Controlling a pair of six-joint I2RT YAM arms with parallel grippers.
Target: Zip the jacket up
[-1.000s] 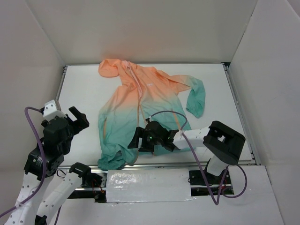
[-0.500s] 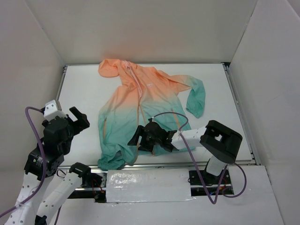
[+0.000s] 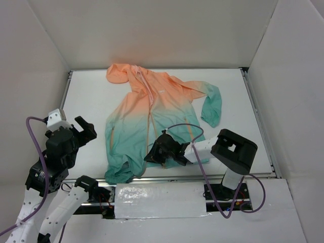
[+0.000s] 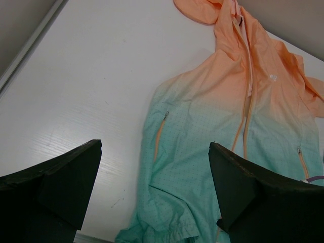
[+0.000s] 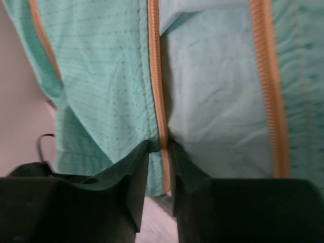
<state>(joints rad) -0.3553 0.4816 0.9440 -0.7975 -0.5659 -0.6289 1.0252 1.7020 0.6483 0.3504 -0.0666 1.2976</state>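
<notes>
The jacket lies flat on the white table, peach-orange hood at the far end, teal hem at the near end, its front open at the bottom. My right gripper sits at the hem. In the right wrist view its narrow jaws pinch the left front's orange zipper edge. The other zipper tape lies apart to the right. My left gripper hovers open left of the jacket, its fingers wide apart and empty.
Bare white table lies left of the jacket. A metal rail and white walls close in the workspace. A purple cable loops over the jacket's right front. A teal sleeve lies at the right.
My right gripper slid a little toward the hem and its jaws closed from wide to narrow on the zipper edge. The left arm stayed put.
</notes>
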